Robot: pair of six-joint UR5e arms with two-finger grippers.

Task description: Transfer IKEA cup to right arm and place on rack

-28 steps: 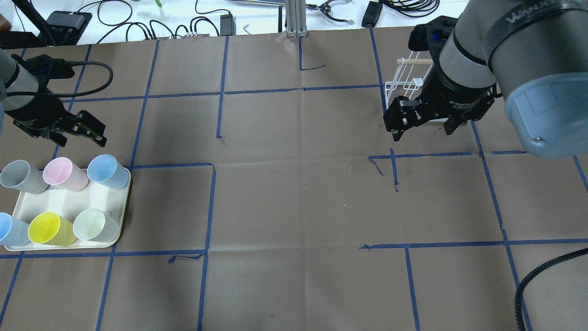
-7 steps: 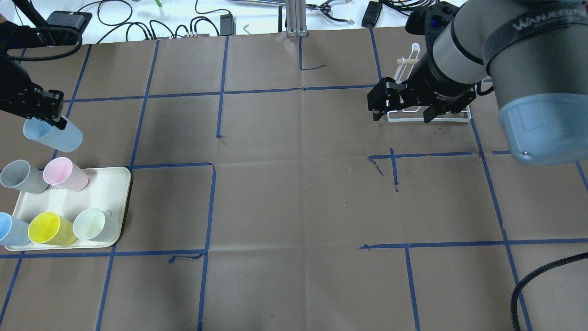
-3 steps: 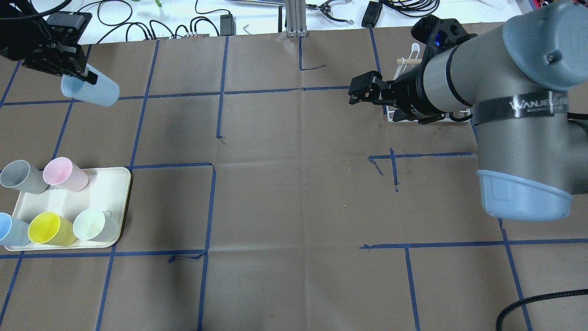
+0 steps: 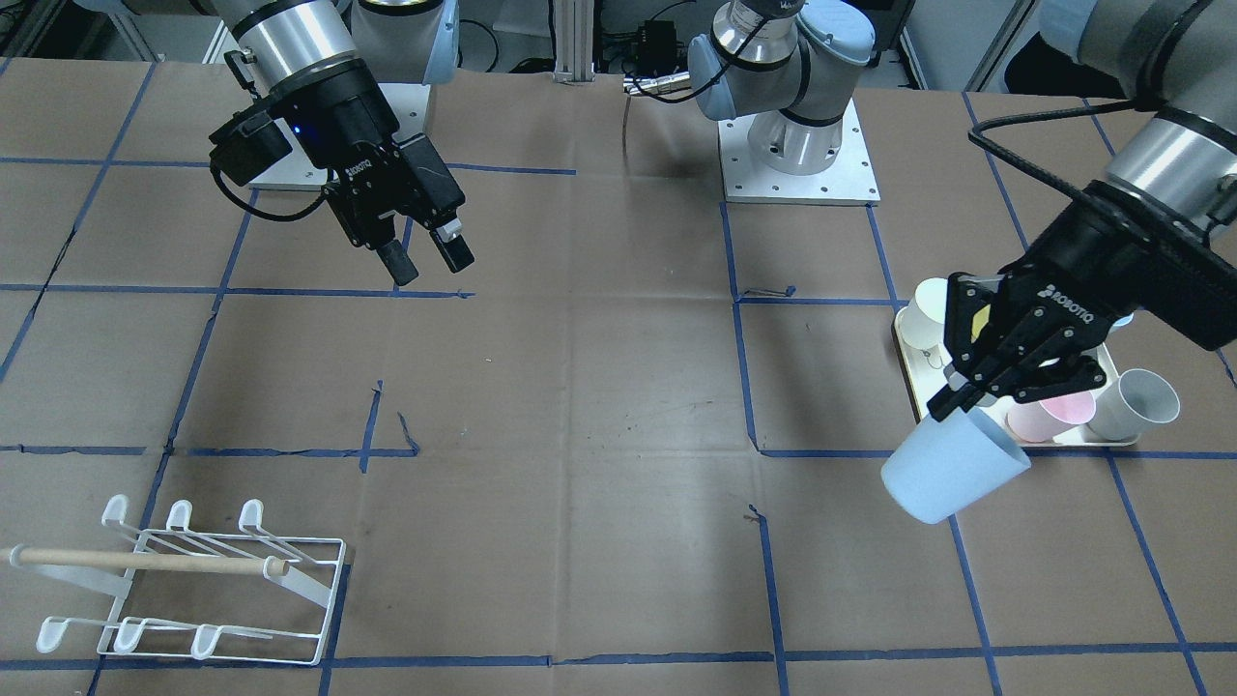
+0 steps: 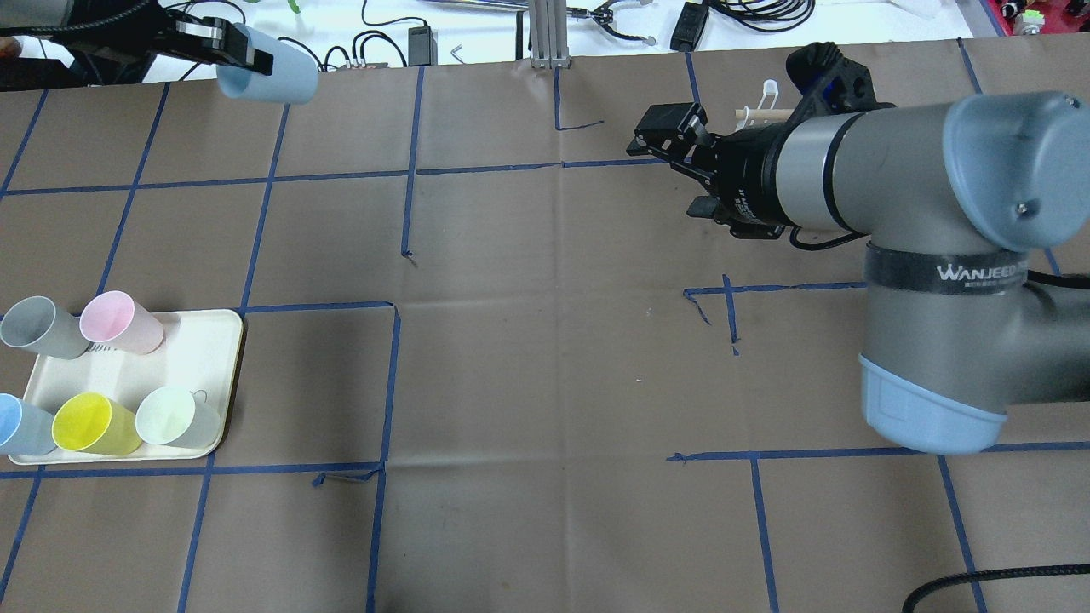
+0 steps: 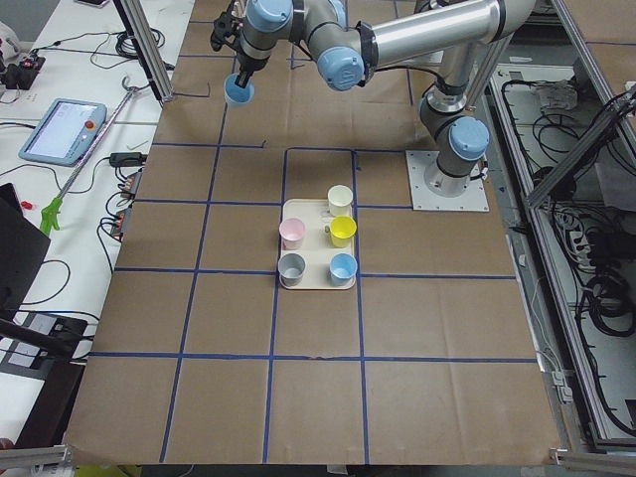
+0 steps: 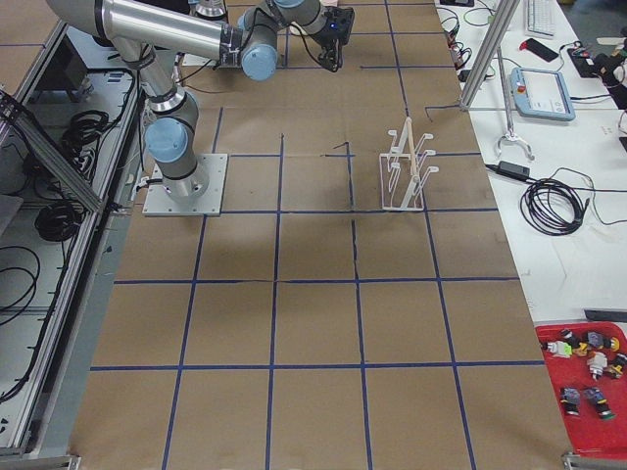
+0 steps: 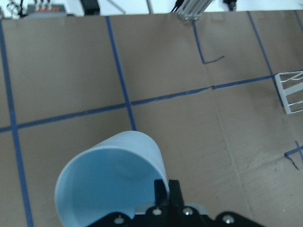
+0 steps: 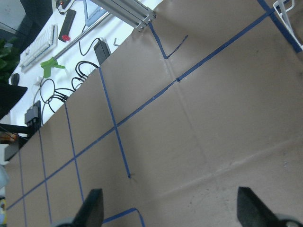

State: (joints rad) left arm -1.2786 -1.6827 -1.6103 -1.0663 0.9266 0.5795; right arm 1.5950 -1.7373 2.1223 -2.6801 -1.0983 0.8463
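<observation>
My left gripper (image 5: 243, 55) is shut on the rim of a light blue cup (image 5: 266, 75) and holds it in the air over the table's far left. The cup also shows in the front view (image 4: 952, 474) and, tilted, in the left wrist view (image 8: 111, 189). My right gripper (image 5: 668, 177) is open and empty, raised above the table and pointing toward the middle; it also shows in the front view (image 4: 425, 261). The white wire rack (image 4: 193, 580) with its wooden dowel stands at the far right, mostly hidden behind the right arm in the overhead view (image 5: 756, 112).
A cream tray (image 5: 192, 358) at the near left holds a grey cup (image 5: 38, 328), a pink cup (image 5: 119, 322), a yellow cup (image 5: 94, 424), a pale green cup (image 5: 174, 417) and another blue cup (image 5: 17, 426). Blue tape lines grid the brown table. Cables lie beyond the far edge.
My left gripper took the blue cup off the tray, lifted it and carried it toward the far edge and rightward. My right gripper swung away from the rack to point at the table's middle.
</observation>
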